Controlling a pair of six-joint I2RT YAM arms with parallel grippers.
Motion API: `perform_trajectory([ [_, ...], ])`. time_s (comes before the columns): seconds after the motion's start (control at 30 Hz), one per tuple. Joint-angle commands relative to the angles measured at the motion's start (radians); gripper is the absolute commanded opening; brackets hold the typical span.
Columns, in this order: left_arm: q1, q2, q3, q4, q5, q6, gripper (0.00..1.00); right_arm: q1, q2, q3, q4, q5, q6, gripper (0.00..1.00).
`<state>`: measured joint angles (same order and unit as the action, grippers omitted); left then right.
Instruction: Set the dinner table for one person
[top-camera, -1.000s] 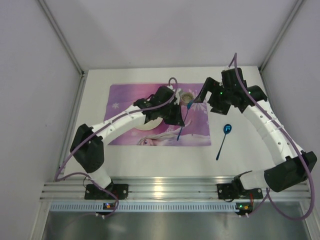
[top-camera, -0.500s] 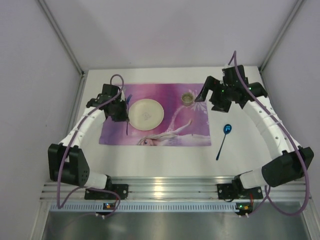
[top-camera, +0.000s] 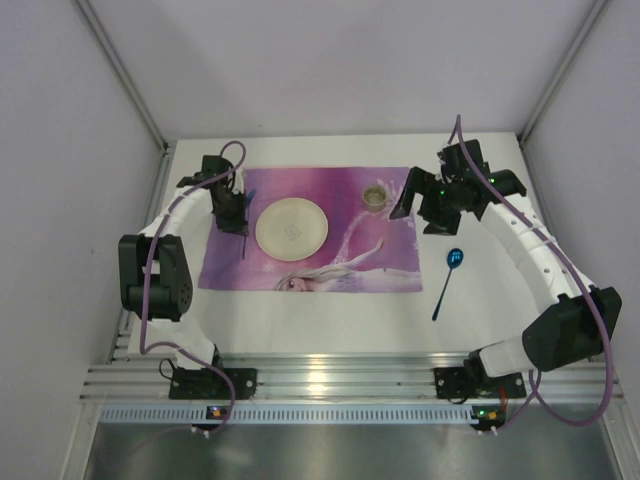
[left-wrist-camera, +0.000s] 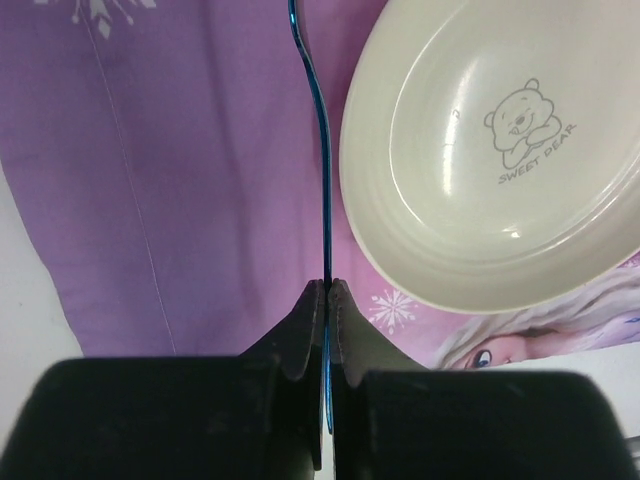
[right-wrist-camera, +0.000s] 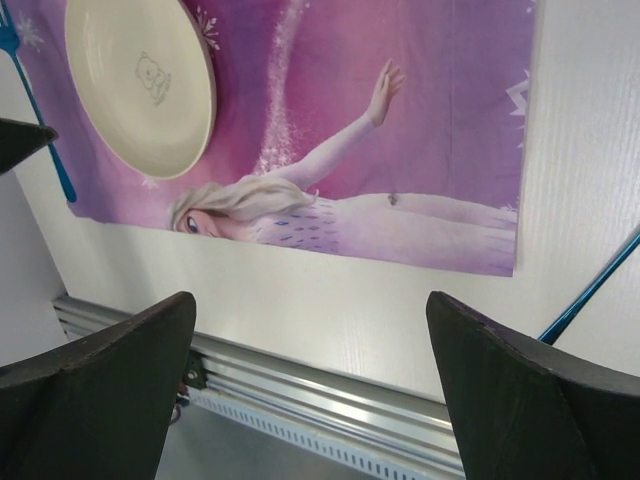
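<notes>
The white desk (top-camera: 300, 320) fills mid-frame, a blue spoon (top-camera: 446, 278) right of centre beside the purple placemat (top-camera: 340, 262). Further up, the left pincer (left-wrist-camera: 328, 290) clamps a blue fork (left-wrist-camera: 322, 150) left of the plate (top-camera: 291, 226); the right pincer (right-wrist-camera: 310, 320) gapes wide just right of the cup (top-camera: 375, 196).

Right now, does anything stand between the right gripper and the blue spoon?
Nothing visible does. The open right gripper hovers beyond the spoon, which lies alone on the dinner table beside the placemat; the cup stands aside.
</notes>
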<state>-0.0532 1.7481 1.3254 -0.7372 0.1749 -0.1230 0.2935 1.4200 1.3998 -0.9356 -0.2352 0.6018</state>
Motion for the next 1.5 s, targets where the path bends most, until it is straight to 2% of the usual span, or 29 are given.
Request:
perform_trajectory([
  [0.0, 0.001, 0.043, 0.043, 0.048, 0.015, 0.054, 0.0, -0.022, -0.05, -0.008, -0.009, -0.01, -0.03, 0.98],
  [0.3, 0.041, 0.175, 0.052, 0.073, 0.061, 0.033, 0.0, -0.054, -0.036, -0.007, -0.015, -0.013, -0.063, 0.98],
  [0.33, 0.045, 0.179, 0.052, 0.075, 0.064, 0.016, 0.08, -0.057, -0.033, -0.005, -0.017, -0.013, -0.065, 0.98],
  [0.37, 0.077, 0.186, 0.051, 0.076, 0.07, 0.011, 0.27, -0.06, -0.03, -0.004, -0.017, -0.015, -0.068, 0.98],
  [0.4, 0.09, 0.189, 0.046, 0.081, 0.072, 0.005, 0.4, -0.063, -0.027, -0.002, -0.017, -0.013, -0.069, 0.99],
  [0.5, 0.174, 0.185, 0.021, 0.087, 0.072, -0.02, 0.98, -0.073, -0.026, 0.004, -0.017, -0.007, -0.073, 1.0],
  [0.67, 0.297, 0.104, -0.006, 0.105, 0.103, -0.069, 0.98, -0.083, -0.032, -0.028, -0.028, 0.069, -0.085, 1.0],
  [0.77, 0.302, 0.059, 0.006, 0.094, 0.104, -0.083, 0.98, -0.1, -0.03, -0.096, -0.028, 0.1, -0.082, 1.0],
  [0.93, 0.3, 0.004, 0.005, 0.082, 0.189, -0.133, 0.98, -0.119, -0.027, -0.202, -0.019, 0.151, -0.079, 0.99],
  [1.0, 0.297, -0.034, -0.009, 0.068, 0.166, -0.139, 0.98, -0.122, -0.033, -0.229, -0.019, 0.189, -0.071, 1.0],
  [1.17, 0.296, -0.143, -0.081, 0.041, 0.135, -0.17, 0.98, -0.122, -0.036, -0.347, 0.0, 0.261, -0.043, 0.93],
  [1.27, 0.291, -0.235, -0.156, 0.042, 0.172, -0.21, 0.98, -0.126, -0.026, -0.401, 0.015, 0.307, -0.01, 0.86],
  [1.33, 0.283, -0.309, -0.195, 0.033, 0.186, -0.218, 0.98, -0.132, -0.027, -0.435, 0.053, 0.321, 0.022, 0.77],
  [1.47, 0.277, -0.416, -0.25, -0.037, 0.163, -0.211, 0.98, -0.162, 0.016, -0.45, 0.107, 0.341, 0.038, 0.64],
])
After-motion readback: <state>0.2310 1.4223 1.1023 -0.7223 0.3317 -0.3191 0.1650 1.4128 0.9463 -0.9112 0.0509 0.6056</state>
